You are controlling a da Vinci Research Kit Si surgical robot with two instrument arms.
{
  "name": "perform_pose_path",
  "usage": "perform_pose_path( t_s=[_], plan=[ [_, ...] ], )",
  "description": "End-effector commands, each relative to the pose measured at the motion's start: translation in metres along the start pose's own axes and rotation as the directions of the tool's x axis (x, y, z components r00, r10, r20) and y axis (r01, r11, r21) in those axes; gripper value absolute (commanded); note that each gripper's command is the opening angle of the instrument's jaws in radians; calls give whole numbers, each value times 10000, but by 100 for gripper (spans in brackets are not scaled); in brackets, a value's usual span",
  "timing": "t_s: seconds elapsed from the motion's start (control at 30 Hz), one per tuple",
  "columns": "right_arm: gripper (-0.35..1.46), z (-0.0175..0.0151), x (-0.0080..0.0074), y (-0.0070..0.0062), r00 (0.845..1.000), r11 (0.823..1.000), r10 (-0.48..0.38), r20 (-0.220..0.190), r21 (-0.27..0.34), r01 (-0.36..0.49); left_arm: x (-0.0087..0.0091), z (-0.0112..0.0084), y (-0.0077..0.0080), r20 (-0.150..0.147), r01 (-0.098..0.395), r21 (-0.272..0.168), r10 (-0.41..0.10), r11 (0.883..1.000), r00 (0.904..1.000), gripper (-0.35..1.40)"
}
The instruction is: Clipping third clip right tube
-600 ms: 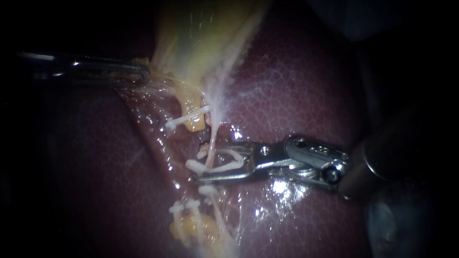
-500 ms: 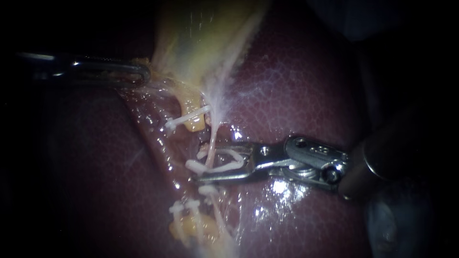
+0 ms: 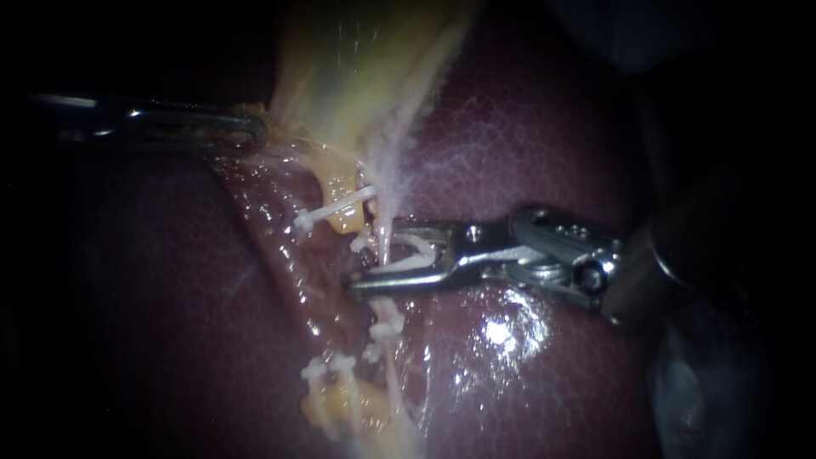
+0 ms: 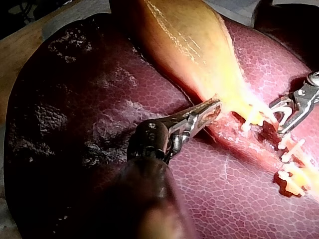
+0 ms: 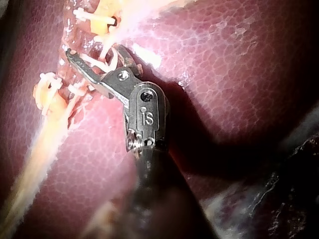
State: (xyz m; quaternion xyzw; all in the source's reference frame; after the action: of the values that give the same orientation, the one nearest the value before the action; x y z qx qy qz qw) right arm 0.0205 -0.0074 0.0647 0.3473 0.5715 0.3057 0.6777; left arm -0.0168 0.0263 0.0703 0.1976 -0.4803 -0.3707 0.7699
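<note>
Right tube [image 3: 384,225]: a thin pale strand is seen running down from the gallbladder [image 3: 357,68] over the liver [image 3: 527,127]. It is crossed by the jaws of the right instrument [image 3: 374,255]. These are spread wide open, and a white clip [image 3: 406,263] is held between them from both sides, lying around the tube. A lower clip [image 3: 387,327] is noted on the same tube just below. An upper clip [image 3: 334,208] lies across the yellow left tube [image 3: 344,183] beside it. Left instrument [image 3: 251,132]: the jaws are closed on the gallbladder's edge, well apart from the right instrument.
</note>
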Motion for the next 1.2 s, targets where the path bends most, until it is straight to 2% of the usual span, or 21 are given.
perform_pose_path(
  t_s=[0.03,0.17,0.27,0.37,0.5,0.73,0.9,1.0,1.13,1.17,1.2],
  plan=[
    [49,0,2,0,10000,10000,9,-18,60,-9,0,0,0,-1,0,-2,0,10000,10000,-35],
    [49,0,5,-1,9998,9993,147,-100,342,-144,0,0,0,-1,0,-2,0,10000,10000,-35],
    [49,0,5,-5,9983,9949,508,-268,889,-482,0,0,0,-1,0,-1,0,10000,10000,-35],
    [48,-1,8,-12,9939,9815,1031,-403,1660,-951,0,0,0,-2,0,1,0,10000,10000,-35],
    [48,-2,19,-22,9807,9505,1780,-807,2719,-1501,0,0,0,-1,0,0,0,10000,10000,-35],
    [46,-9,44,-30,9637,9572,2371,-1230,1990,-2101,0,0,0,-1,0,0,0,10000,10000,-35],
    [33,-13,46,-27,9620,9564,2444,-1216,1938,-2185,0,0,0,-1,0,-1,0,10000,10000,-35],
    [15,-15,46,-26,9621,9567,2443,-1212,1922,-2187,0,0,0,-1,0,-2,0,10000,10000,-35],
    [-27,-17,45,-26,9587,9528,2605,-1139,1904,-2363,0,0,0,-1,0,-1,0,10000,10000,-35],
    [-35,-18,45,-26,9575,9515,2659,-1118,1899,-2421,0,0,0,-1,0,-1,0,10000,10000,-35],
    [-35,-18,45,-26,9558,9504,2720,-1121,1869,-2485,0,0,0,-1,0,-1,0,10000,10000,-35]
  ],
)
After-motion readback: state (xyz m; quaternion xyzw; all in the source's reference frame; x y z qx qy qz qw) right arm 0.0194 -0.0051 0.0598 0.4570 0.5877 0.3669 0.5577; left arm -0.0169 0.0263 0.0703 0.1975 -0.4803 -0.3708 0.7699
